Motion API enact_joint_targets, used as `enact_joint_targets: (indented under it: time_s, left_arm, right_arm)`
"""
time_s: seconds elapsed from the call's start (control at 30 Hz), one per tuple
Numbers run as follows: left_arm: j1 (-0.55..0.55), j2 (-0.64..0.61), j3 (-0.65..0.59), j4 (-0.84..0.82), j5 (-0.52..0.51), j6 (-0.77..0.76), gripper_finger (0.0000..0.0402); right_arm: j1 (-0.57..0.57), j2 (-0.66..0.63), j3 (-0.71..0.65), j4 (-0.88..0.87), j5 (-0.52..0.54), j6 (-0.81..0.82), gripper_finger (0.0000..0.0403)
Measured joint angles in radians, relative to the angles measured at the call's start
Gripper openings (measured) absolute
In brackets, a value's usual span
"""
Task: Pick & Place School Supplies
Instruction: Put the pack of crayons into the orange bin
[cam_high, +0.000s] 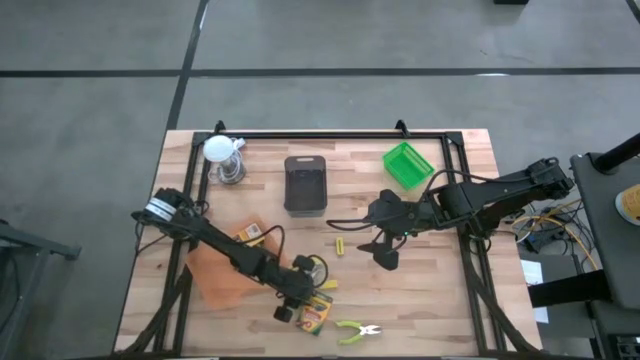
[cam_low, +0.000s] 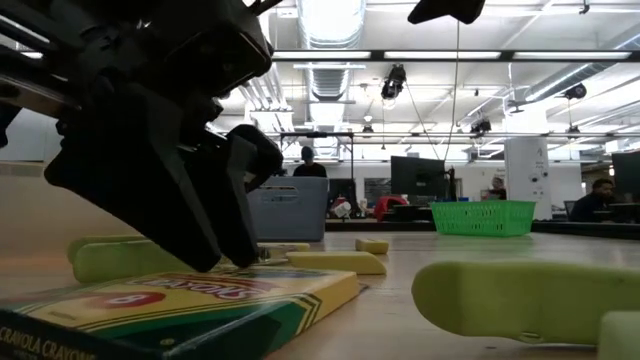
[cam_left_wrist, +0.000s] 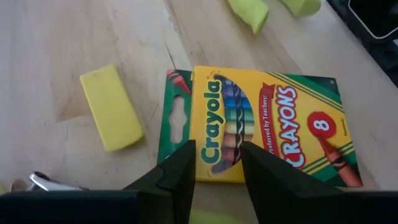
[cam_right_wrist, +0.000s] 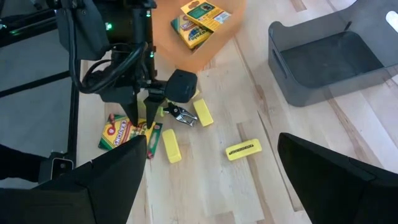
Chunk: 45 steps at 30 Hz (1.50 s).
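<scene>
Crayola CRAYONS box (cam_left_wrist: 267, 127) — marked "8", "Preferred by Teachers!" — lies under the narrowly parted left pincer (cam_left_wrist: 216, 163); right pincer (cam_right_wrist: 211, 180) spread wide.

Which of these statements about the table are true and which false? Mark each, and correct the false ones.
1. The left hand hovers over a crayon box. True.
2. The green basket lies on the orange tray. False: it sits apart, near the table's far right.
3. A second crayon box rests on the orange tray. True.
4. The right hand grips a yellow block. False: it is open and empty above the table.
</scene>
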Motion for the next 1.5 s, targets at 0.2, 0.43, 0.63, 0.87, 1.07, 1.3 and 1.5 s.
enact_joint_targets:
  time_s: [0.2,0.43,0.63,0.87,1.07,1.3,1.5]
  left_arm:
    - [-0.023,-0.005,-0.001,-0.078,0.046,-0.066,0.0135]
    - [-0.054,-0.015,-0.001,-0.247,0.164,-0.305,0.0135]
    - [-0.069,-0.068,-0.004,-0.415,0.211,-0.448,0.0135]
    - [-0.073,-0.156,-0.004,-0.562,0.246,-0.588,0.0135]
    - [-0.074,-0.223,-0.006,-0.611,0.245,-0.685,0.0136]
    - [-0.075,-0.275,-0.011,-0.563,0.193,-0.651,0.0136]
    - [-0.076,-0.274,-0.009,-0.523,0.157,-0.59,0.0136]
  right_arm:
    - [0.0,0.0,0.0,0.0,0.0,0.0,0.0354]
    - [0.0,0.0,0.0,0.0,0.0,0.0,0.0354]
    - [0.0,0.0,0.0,0.0,0.0,0.0,0.0354]
    - [0.0,0.0,0.0,0.0,0.0,0.0,0.0354]
    - [0.0,0.0,0.0,0.0,0.0,0.0,0.0354]
    - [0.0,0.0,0.0,0.0,0.0,0.0,0.0354]
    - [0.0,0.0,0.0,0.0,0.0,0.0,0.0354]
